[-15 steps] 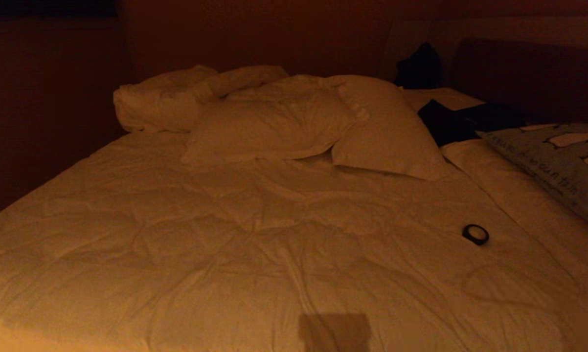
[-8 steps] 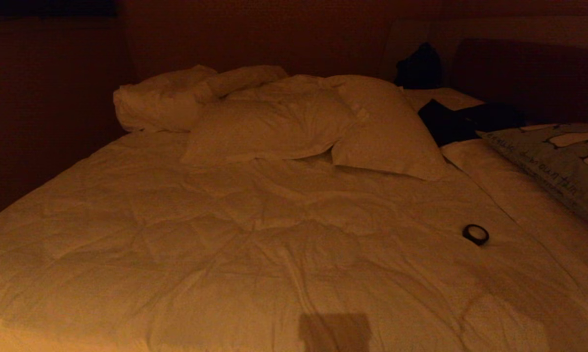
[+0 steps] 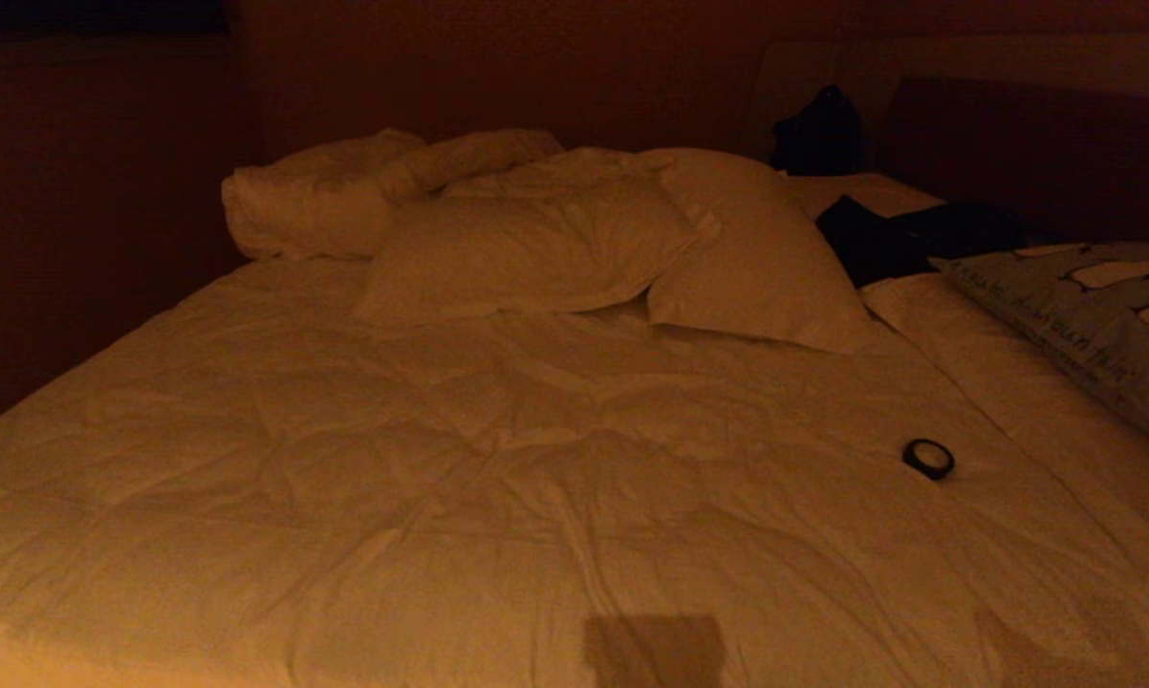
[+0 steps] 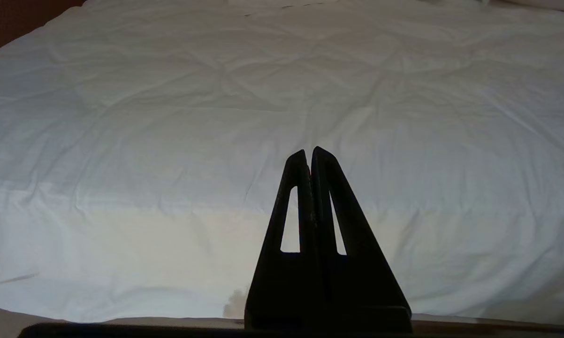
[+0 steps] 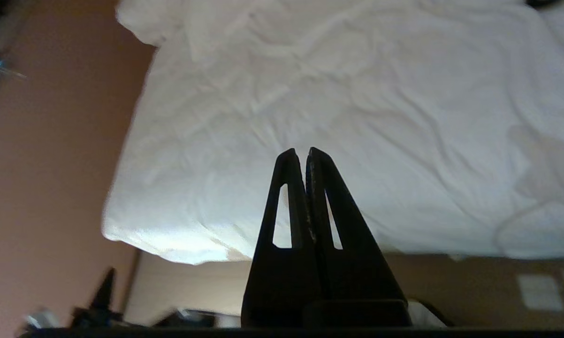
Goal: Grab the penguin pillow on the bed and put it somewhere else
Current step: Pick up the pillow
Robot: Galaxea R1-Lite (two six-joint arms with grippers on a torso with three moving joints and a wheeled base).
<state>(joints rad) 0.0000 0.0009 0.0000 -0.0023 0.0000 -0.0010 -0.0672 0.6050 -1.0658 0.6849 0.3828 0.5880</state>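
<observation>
The penguin pillow (image 3: 1105,325), grey-blue with pale penguin shapes and a line of text, lies at the right edge of the bed (image 3: 498,478), partly cut off by the head view. Neither arm shows in the head view. My left gripper (image 4: 308,152) is shut and empty, low above the wrinkled duvet (image 4: 216,117) near its front edge. My right gripper (image 5: 299,153) is shut and empty too, held off the bed's side and pointing across the duvet (image 5: 357,103). The penguin pillow is in neither wrist view.
Plain white pillows (image 3: 613,239) are piled at the head of the bed before a reddish-brown wall (image 3: 1033,143). A small black ring (image 3: 928,458) lies on the duvet right of centre. Dark clothing (image 3: 909,239) lies beside the penguin pillow. A bare floor (image 5: 42,178) runs along the bed.
A dark bit at the head view's right edge over the penguin pillow half a second ago is gone. The shadow on the duvet at lower right has shifted. The bed's things lie as before.
</observation>
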